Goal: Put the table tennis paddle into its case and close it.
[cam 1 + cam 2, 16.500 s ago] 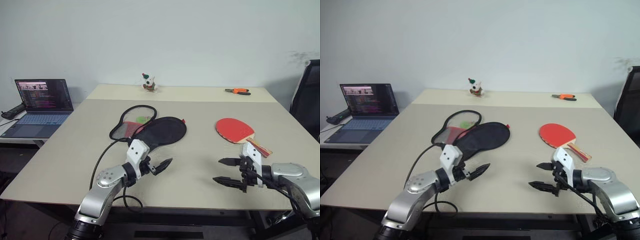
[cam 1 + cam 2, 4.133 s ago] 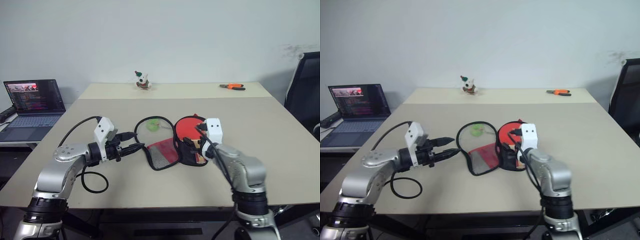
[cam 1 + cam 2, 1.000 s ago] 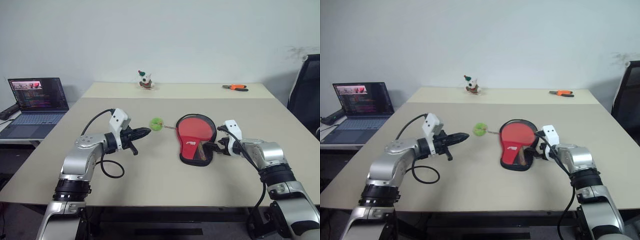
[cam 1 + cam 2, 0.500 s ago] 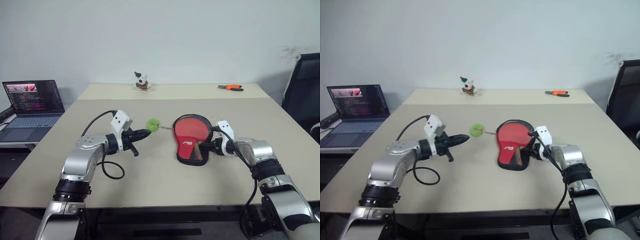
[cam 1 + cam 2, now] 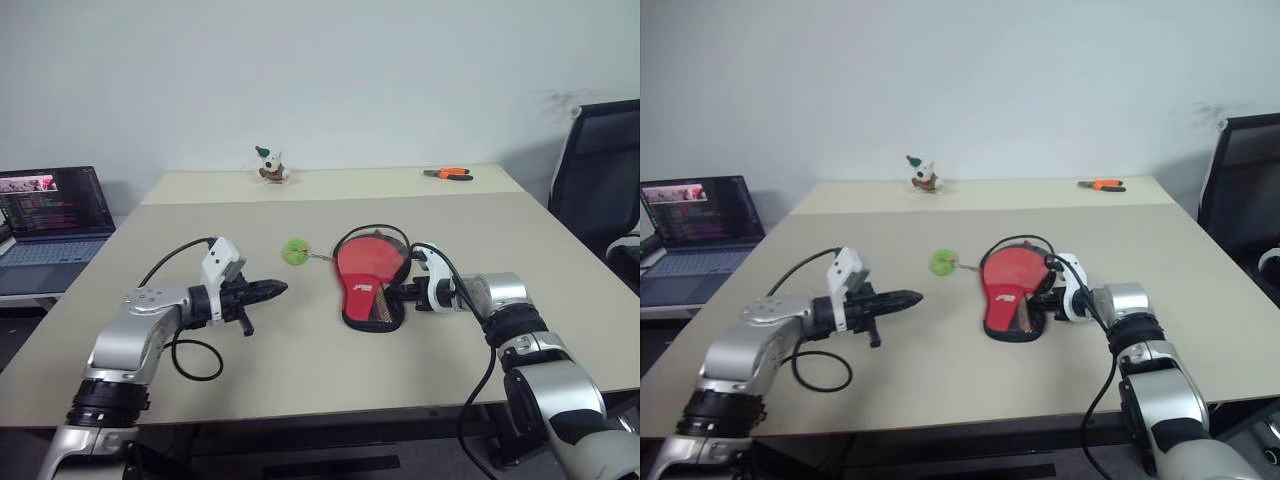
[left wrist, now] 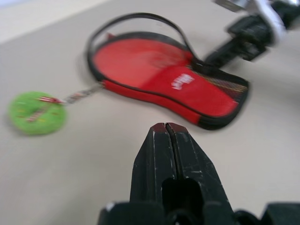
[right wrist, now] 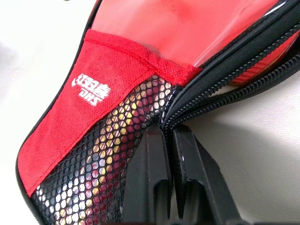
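Note:
The case (image 5: pixel 368 275) lies red face up in the middle of the table, logo and mesh patch toward me. Its zip gapes, and a black zip edge (image 5: pixel 375 232) loops free around the round end. The table tennis paddle sits inside; its striped handle (image 7: pixel 108 140) shows through the mesh. The green zipper tag (image 5: pixel 295 250) lies on the table left of the case. My right gripper (image 5: pixel 392 296) is shut on the case's zip edge at the handle end (image 7: pixel 168 133). My left gripper (image 5: pixel 278 289) is shut and empty, pointing at the case from the left (image 6: pixel 165 125).
A laptop (image 5: pixel 45 205) stands on a side desk at the far left. A small toy figure (image 5: pixel 268 165) and orange pliers (image 5: pixel 447 174) lie at the table's far edge. A black chair (image 5: pixel 600 160) stands at the right. A black cable (image 5: pixel 195 355) loops below my left arm.
My right gripper has closed from wide open onto the case's zip edge and edged left. My left gripper has drawn back a little from the green tag. The camera has shifted.

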Controlling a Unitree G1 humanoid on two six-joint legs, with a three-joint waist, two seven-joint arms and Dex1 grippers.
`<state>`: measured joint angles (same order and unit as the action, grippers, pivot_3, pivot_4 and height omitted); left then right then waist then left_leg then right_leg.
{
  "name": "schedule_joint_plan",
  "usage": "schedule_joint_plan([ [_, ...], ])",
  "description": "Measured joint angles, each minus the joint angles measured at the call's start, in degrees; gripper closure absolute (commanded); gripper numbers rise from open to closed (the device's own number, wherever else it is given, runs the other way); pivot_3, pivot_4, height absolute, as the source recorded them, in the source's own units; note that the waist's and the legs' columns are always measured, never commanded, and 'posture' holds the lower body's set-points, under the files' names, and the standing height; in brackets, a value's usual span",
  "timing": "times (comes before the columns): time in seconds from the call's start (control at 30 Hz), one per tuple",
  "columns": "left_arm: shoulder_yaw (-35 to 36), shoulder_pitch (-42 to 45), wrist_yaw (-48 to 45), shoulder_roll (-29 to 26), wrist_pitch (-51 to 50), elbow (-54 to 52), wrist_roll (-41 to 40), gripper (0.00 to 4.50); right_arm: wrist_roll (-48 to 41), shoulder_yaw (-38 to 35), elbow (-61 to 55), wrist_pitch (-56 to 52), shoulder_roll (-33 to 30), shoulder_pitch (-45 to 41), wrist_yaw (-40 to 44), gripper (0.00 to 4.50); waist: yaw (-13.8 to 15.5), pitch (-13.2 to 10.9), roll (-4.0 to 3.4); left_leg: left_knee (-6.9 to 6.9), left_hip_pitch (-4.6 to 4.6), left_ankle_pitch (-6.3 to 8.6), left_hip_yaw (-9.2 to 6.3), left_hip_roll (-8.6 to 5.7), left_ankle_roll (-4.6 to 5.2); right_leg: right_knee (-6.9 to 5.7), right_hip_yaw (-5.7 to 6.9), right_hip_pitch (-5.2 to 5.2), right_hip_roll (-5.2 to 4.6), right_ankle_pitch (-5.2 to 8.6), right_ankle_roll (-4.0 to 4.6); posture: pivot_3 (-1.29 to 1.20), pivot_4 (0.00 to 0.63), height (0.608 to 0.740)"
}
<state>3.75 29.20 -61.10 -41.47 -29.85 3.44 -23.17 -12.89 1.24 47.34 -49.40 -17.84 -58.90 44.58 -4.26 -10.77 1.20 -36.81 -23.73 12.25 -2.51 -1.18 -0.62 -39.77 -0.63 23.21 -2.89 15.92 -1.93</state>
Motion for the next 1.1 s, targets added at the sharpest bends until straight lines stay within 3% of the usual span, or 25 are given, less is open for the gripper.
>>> schedule_joint_plan([
  [0.27,0.07,-2.37,-3.41,-2.07,-1.16,-3.66,-2.66,4.5,-2.35,1.17,-12.85,-10.52,2.59,4.95,2.27,4.48,-0.33,0.0,0.0,-0.01,-0.06,0.01,-0.07,-0.02,0.0,0.01,-0.12,0.02,-0.02,0.01,0.0,0.0,0.15,0.74],
  [0.67,-0.87,-4.07,-3.75,-2.01,-2.24,-5.96,-3.71,4.5,-11.09,-5.49,-49.56,-35.78,3.71,23.03,-8.26,4.48,0.99,0.0,0.0,0.03,-0.13,0.01,-0.17,-0.06,0.0,0.13,-0.04,0.01,-0.14,0.01,-0.02,0.0,0.15,0.74],
  [0.83,-1.2,-4.05,-4.32,-2.0,-2.23,-5.98,-3.75,4.5,-12.42,-9.05,-56.16,-41.25,6.66,26.19,-12.3,4.48,1.11,0.0,0.0,0.03,-0.13,0.01,-0.17,-0.07,0.0,0.12,-0.02,-0.01,-0.14,0.01,-0.02,0.0,0.15,0.74],
  [1.1,-1.72,-3.81,-4.53,-1.85,-2.2,-5.97,-3.74,4.5,-12.92,-12.66,-57.33,-42.66,11.83,27.25,-17.71,4.48,1.07,0.0,0.0,0.03,-0.12,0.01,-0.16,-0.06,0.0,0.11,-0.02,-0.01,-0.12,0.01,-0.02,0.0,0.15,0.74],
])
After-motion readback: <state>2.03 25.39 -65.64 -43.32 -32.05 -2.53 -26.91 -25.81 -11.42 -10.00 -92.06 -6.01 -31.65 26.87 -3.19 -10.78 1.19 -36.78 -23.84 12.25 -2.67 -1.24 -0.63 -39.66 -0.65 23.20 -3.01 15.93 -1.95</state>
